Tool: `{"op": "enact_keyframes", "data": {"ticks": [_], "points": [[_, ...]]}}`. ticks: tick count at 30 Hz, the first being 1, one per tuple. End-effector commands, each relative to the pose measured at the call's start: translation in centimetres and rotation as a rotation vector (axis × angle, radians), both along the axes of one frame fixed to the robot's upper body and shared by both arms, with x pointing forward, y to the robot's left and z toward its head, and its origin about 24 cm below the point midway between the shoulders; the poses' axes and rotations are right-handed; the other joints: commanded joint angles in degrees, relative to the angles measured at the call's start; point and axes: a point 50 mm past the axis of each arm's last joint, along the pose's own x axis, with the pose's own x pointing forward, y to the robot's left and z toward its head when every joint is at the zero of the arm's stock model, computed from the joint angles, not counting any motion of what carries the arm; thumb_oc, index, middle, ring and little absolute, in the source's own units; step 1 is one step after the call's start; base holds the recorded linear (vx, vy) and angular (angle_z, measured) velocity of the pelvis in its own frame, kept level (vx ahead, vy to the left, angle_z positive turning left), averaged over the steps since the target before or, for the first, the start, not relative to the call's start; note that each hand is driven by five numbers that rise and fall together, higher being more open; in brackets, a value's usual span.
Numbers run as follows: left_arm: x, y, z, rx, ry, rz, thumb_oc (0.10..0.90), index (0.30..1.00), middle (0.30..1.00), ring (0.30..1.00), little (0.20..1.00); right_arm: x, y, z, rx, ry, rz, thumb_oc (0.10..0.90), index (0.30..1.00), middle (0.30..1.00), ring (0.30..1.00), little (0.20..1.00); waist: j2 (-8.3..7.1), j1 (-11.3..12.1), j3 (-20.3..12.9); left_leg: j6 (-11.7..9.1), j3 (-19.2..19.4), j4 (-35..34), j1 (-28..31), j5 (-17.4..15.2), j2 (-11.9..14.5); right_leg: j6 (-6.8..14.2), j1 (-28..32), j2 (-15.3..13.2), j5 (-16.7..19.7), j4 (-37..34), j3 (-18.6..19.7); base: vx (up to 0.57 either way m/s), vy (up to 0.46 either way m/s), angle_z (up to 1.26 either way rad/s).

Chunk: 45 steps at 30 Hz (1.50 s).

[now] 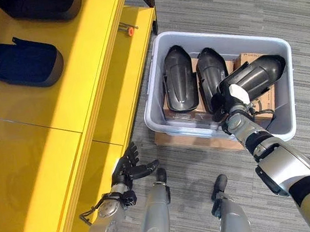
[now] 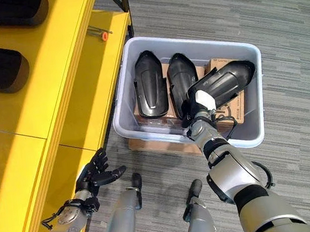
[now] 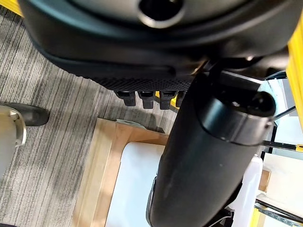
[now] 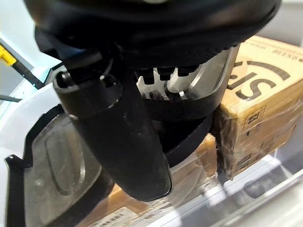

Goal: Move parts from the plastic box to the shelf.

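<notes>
The long yellow shelf (image 1: 49,122) ran down the robot's left side, w/ two dark rounded moulded parts (image 1: 20,63) already lying on its top level, well apart from the box. Right of it, on grey carpet, sat the pale grey plastic box (image 1: 288,129), resting on a flat piece of brown cardboard (image 1: 197,143) that stuck out under its near edge. Inside the box were brown shrink-wrapped cartons (image 4: 255,99) along the bottom, and on top of them two black glossy shell-shaped parts (image 1: 180,78) lying side by side, lengthwise. A third black shell part (image 1: 254,76) was tilted across the box's right half, one end raised toward the far right corner, the other at the right hand (image 1: 233,104); thumb and fingers were open round its near end, not yet gripping it, as the right wrist view bore out. The left hand (image 1: 128,169) hung low beside the shelf's front edge, fingers spread and relaxed, holding nothing. I'd say the step in hand was the pick-up: hand at the part, not yet closed on it. Next move prob. calls for gripping the part, lifting it over the box wall, then swinging left across to the shelf w/o clipping the rim or the shelf edge. A small orange-tipped pin (image 1: 129,30) lay on the shelf's lower ledge, far end.
</notes>
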Motion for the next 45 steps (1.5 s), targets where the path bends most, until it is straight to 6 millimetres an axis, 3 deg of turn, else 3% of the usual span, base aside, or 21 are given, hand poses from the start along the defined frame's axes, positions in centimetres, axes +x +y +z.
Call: {"op": "enact_keyframes", "data": {"ticks": [1,8,10,11,12,22,29,34,38,44,45], "points": [[0.1,0.6,3.1,0.019,-0.165,-0.029,0.900,1.000,1.000,1.000,1.000,1.4,-1.2,6.4,-0.077,-0.197,-0.038,0.900,1.000,1.000,1.000,1.000,0.04,0.69,-0.52,-2.71,-4.74,1.22,-2.40,0.01,1.51,2.19,6.07,-3.83,-5.98,4.25,2.41,-0.02,0.023,0.04],[0.3,0.5,3.1,0.011,-0.166,-0.018,0.900,1.000,1.000,1.000,1.000,1.1,-2.0,5.3,-0.067,-0.157,-0.073,0.900,1.000,1.000,1.000,1.000,0.58,0.61,0.26,-2.30,-4.59,2.41,-3.66,-0.36,1.26,2.02,4.60,-4.01,-6.12,5.56,2.76,0.00,0.003,0.00],[0.3,0.5,3.2,0.011,-0.174,-0.023,0.900,1.000,1.000,1.000,1.000,0.9,-2.1,4.7,-0.072,-0.136,-0.078,0.543,0.500,0.500,0.500,0.500,0.65,0.52,0.16,-2.33,-4.54,2.24,-3.46,-0.33,1.21,2.10,4.68,-4.07,-5.99,5.44,2.79,0.00,0.000,0.00],[0.3,0.5,3.3,0.013,-0.175,-0.025,0.900,1.000,1.000,1.000,1.000,0.9,-2.2,4.6,-0.074,-0.130,-0.079,0.441,0.358,0.358,0.358,0.358,0.65,0.47,0.13,-2.33,-4.54,2.24,-3.43,-0.34,1.21,2.11,4.63,-4.09,-6.01,5.54,2.81,0.00,0.000,0.00],[0.3,0.5,3.3,0.013,-0.175,-0.025,0.900,1.000,1.000,1.000,1.000,0.9,-2.2,4.6,-0.074,-0.130,-0.079,0.400,0.300,0.300,0.300,0.300,0.65,0.47,0.12,-2.33,-4.54,2.24,-3.43,-0.34,1.20,2.11,4.63,-4.09,-6.01,5.55,2.81,0.00,0.000,0.00],[0.0,1.2,3.0,0.017,-0.160,-0.023,0.900,1.000,1.000,1.000,1.000,0.4,-2.8,2.9,-0.068,-0.071,-0.080,0.400,0.300,0.300,0.300,0.300,0.20,-0.01,-1.41,-2.85,-4.62,0.50,-0.79,0.10,2.03,2.24,5.93,-3.73,-6.44,5.39,2.78,0.00,-0.007,-0.01],[-0.1,1.4,2.5,0.027,-0.139,-0.032,0.900,1.000,1.000,1.000,1.000,0.4,-2.6,2.8,-0.114,-0.070,-0.037,0.400,0.300,0.300,0.300,0.300,-0.59,-0.35,-2.53,-3.47,-4.56,-1.68,1.79,1.02,2.61,2.31,8.16,-3.31,-6.01,3.53,2.41,0.01,-0.024,-0.03],[-0.7,2.3,1.4,0.033,-0.086,-0.011,0.900,1.000,1.000,1.000,1.000,0.6,-0.9,5.0,-0.268,-0.157,0.182,0.400,0.300,0.300,0.300,0.300,-3.74,-3.35,-6.61,-4.76,-3.13,-8.99,7.97,4.15,4.52,2.48,12.65,-1.98,-4.02,-3.07,2.55,0.04,-0.077,-0.18],[-1.4,2.7,0.7,0.032,-0.052,-0.010,0.900,1.000,1.000,1.000,1.000,0.2,-0.5,6.3,-0.316,-0.206,0.263,0.400,0.300,0.300,0.300,0.300,-4.37,-4.53,-8.47,-5.23,-2.25,-11.95,11.16,5.32,5.41,2.58,14.79,-1.48,-3.48,-5.16,2.78,0.05,-0.058,-0.25],[-2.7,3.3,-0.5,0.025,0.002,0.005,0.900,1.000,1.000,1.000,1.000,-1.6,0.9,10.8,-0.414,-0.354,0.455,0.400,0.300,0.300,0.300,0.300,-4.62,-6.47,-12.07,-5.87,-0.84,-15.80,16.00,6.47,6.79,2.69,16.99,-0.82,-3.86,-6.02,3.42,0.06,-0.051,-0.15],[-2.8,3.3,-0.5,0.025,0.003,0.004,0.900,1.000,1.000,1.000,1.000,-1.6,0.8,10.8,-0.413,-0.353,0.455,0.400,0.300,0.300,0.300,0.300,-4.62,-6.42,-12.08,-5.87,-0.81,-15.86,16.08,6.48,6.80,2.69,17.02,-0.82,-3.87,-6.03,3.45,0.07,-0.057,-0.07]]}}
